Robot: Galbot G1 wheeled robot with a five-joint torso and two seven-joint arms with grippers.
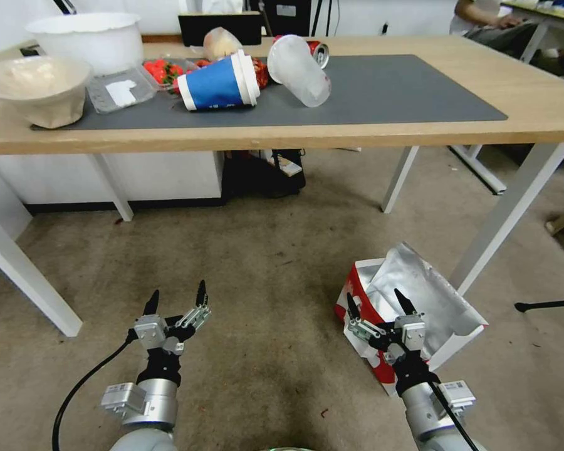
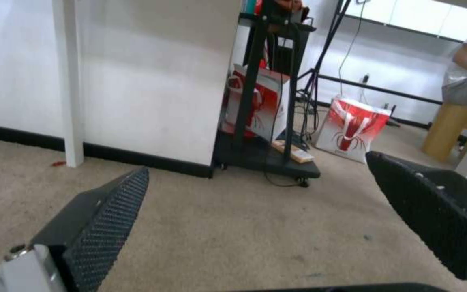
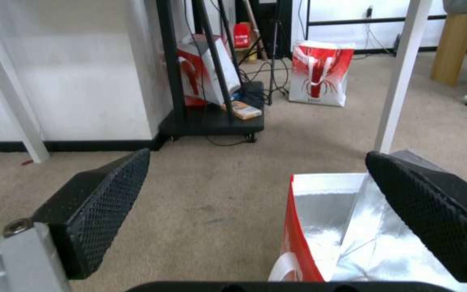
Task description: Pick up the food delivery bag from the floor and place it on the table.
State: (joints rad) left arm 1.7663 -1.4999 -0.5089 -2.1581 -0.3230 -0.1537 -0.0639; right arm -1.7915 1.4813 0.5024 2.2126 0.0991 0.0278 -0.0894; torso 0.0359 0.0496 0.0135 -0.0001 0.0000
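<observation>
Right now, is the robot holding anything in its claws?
No. The right gripper is open above the food delivery bag, not gripping it. The left gripper is open over the floor.

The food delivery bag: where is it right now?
In the head view the food delivery bag stands open on the floor on the robot's right, beside a white table leg, with the open right gripper over its near red wall.

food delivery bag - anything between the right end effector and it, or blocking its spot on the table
Nothing visible stands between them: the open right end effector hovers directly over the food delivery bag on the floor. On the table, the mat's right half is bare; cups and bowls crowd the left.
</observation>
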